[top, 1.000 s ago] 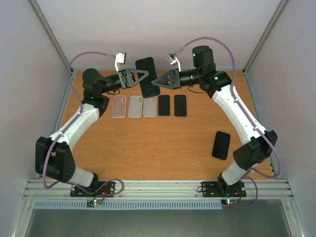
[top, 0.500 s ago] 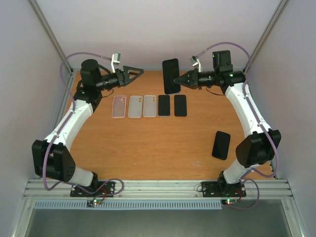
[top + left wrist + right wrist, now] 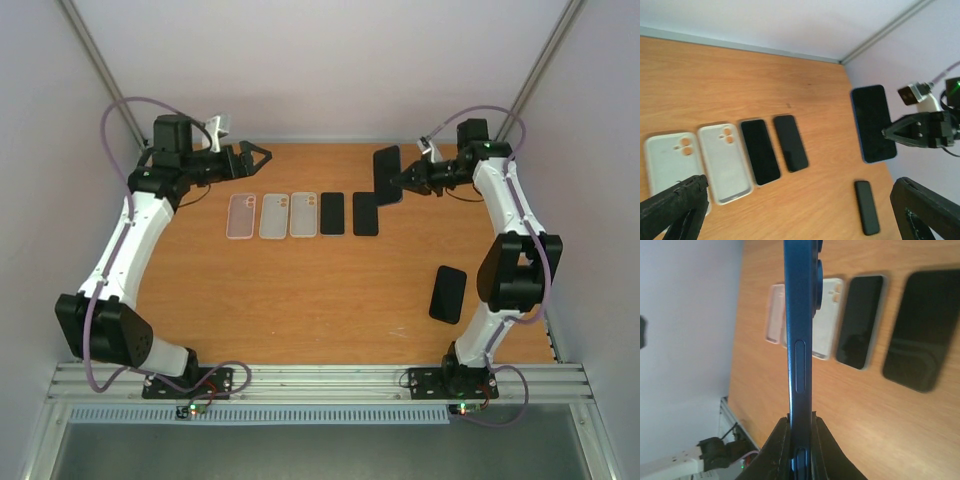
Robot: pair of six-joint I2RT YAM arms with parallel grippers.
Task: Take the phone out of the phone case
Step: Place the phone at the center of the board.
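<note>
Right gripper is clenched on a long edge of the phone, held above the table's far right. The left gripper hangs wide, empty. I can see no case is on it, and next probably comes setting down. Its long axis runs far-to-near, screen upward.

The left arm and right arm have white shells between black joints. Lilac cables loop off both wrists. The jaws are black wedges. Green lights glow at the bases.
</note>
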